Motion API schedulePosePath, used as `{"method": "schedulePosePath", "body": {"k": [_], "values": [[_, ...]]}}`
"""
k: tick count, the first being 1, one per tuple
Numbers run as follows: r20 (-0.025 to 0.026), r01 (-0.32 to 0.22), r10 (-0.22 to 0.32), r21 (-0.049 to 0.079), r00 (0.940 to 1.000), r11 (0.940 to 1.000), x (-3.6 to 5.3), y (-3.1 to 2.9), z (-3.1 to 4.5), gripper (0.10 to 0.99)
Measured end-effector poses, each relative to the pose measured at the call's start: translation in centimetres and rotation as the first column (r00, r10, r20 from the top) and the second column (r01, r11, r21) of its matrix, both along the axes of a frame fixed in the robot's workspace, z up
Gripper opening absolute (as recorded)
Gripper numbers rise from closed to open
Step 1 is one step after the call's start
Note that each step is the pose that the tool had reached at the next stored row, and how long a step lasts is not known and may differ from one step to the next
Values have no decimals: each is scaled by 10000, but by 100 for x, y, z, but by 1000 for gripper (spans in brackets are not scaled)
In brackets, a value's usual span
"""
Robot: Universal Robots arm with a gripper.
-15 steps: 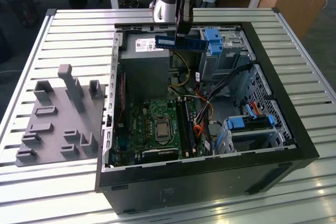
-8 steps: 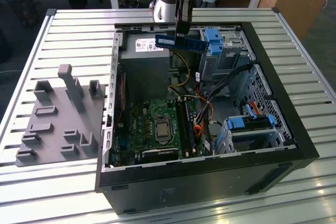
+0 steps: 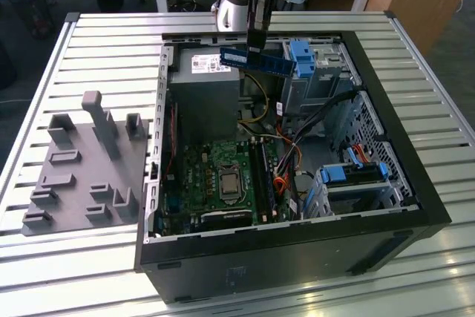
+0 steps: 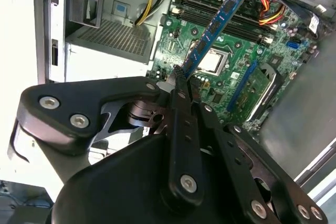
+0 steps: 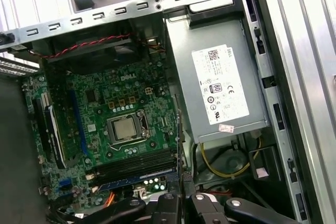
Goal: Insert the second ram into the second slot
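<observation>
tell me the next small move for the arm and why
Probably carry the second ram down toward the memory slots. The gripper holds it high over the gap beside the power supply, well away from the slots on the motherboard.

The second ram (image 3: pixel 236 56) is a glossy blue circuit board with matt black chips. The gripper (image 4: pixel 179 74) is matt black, with shiny screw heads. The motherboard (image 5: pixel 121 103) has a green lacquered sheen. The power supply (image 5: pixel 210 30) is dull grey sheet metal bearing a paper label (image 5: pixel 220 87). The table (image 3: pixel 111 42) is ribbed satin metal; the fixture (image 3: pixel 74 168), matt grey plastic.
</observation>
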State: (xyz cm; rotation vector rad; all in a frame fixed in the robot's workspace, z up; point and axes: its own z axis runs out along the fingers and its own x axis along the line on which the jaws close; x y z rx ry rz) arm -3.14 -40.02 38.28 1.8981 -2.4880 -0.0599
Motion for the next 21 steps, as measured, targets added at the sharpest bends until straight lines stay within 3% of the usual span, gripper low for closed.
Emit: {"method": "schedulePosePath", "body": {"k": [13, 21], "values": [[4, 1091, -1091, -37, 9940, 9940, 0, -1, -2, 137], [3, 1168, -1168, -40, 9932, 9932, 0, -49, -7, 137]]}}
